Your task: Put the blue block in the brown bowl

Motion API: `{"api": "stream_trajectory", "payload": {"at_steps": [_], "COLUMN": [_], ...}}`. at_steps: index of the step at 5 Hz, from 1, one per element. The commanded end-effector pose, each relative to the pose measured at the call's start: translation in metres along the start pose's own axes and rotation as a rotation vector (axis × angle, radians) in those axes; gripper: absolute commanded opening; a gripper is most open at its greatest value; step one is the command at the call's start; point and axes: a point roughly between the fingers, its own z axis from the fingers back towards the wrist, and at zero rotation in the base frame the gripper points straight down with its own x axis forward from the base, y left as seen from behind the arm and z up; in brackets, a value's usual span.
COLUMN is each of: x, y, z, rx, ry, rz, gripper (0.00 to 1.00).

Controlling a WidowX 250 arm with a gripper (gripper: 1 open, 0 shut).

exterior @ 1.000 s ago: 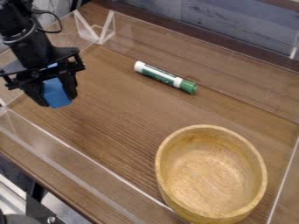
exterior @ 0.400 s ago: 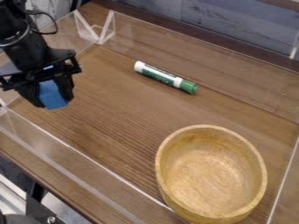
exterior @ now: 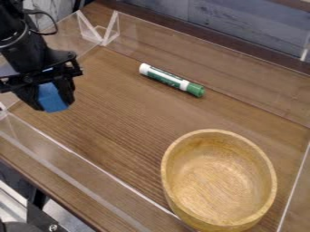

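At the left edge of the camera view my black gripper (exterior: 51,97) points down with its two fingers shut on the blue block (exterior: 53,98), a small bright-blue brick held just above the wooden table. The brown bowl (exterior: 219,178), wide and light wood with a thick rim, stands empty at the lower right, far from the gripper.
A green-and-white marker pen (exterior: 169,79) lies on the table between gripper and bowl, toward the back. Clear acrylic walls (exterior: 103,29) edge the table at the back left and along the front. The table's front edge drops off at the lower left.
The gripper and the blue block have shifted slightly to the left; the grip is unchanged. Pen and bowl have not moved.
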Motion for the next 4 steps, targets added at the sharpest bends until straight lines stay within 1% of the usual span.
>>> {"api": "stream_trajectory", "payload": {"at_steps": [1, 4], "x": [0.007, 0.007], "y": [-0.006, -0.021], "z": [0.01, 0.016], "rx": [0.002, 0.01], "ry": [-0.047, -0.056], "rz": [-0.042, -0.118], "gripper": [0.0, 0.0]}}
